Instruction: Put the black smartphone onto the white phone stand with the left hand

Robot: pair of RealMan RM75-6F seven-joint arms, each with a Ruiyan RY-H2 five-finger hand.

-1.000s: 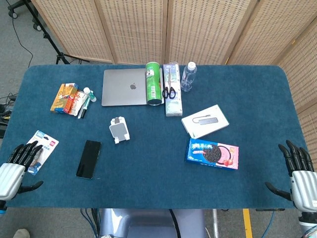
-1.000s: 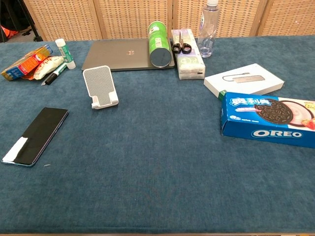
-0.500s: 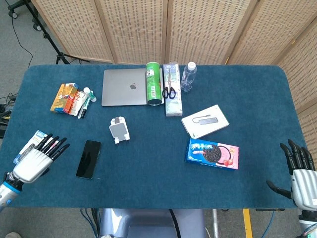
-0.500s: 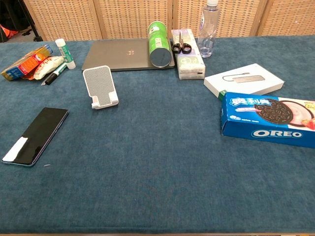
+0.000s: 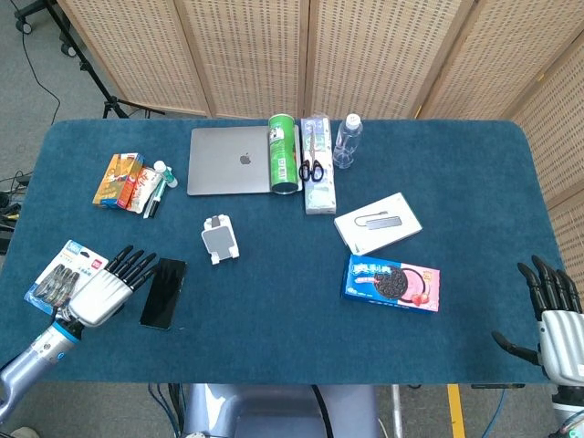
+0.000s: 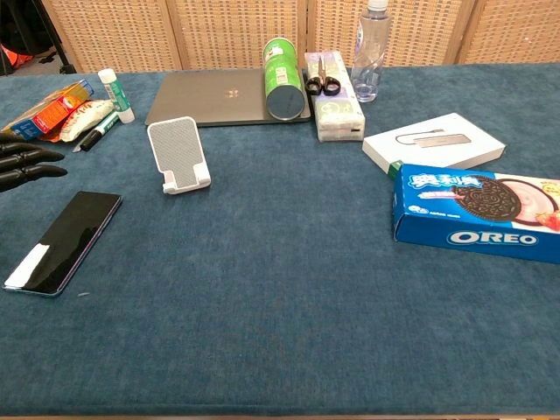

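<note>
The black smartphone (image 5: 163, 292) (image 6: 64, 241) lies flat on the blue table, front left. The white phone stand (image 5: 219, 239) (image 6: 178, 155) stands upright just beyond it to the right. My left hand (image 5: 111, 285) (image 6: 24, 163) hovers just left of the phone, fingers spread and empty, fingertips near the phone's upper left edge. My right hand (image 5: 555, 315) stays at the table's front right corner, fingers apart, holding nothing; the chest view does not show it.
A blister pack (image 5: 67, 276) lies just left of my left hand. Snack packets (image 5: 121, 181) and pens sit at back left. Laptop (image 5: 230, 161), green can (image 5: 284, 153), tissue pack with scissors (image 5: 316, 168), bottle (image 5: 347, 140), white box (image 5: 378, 222) and Oreo box (image 5: 392, 282) lie further right.
My left hand has moved rightward from the table's left edge over the blister pack to beside the phone, entering the chest view. The right hand barely moved.
</note>
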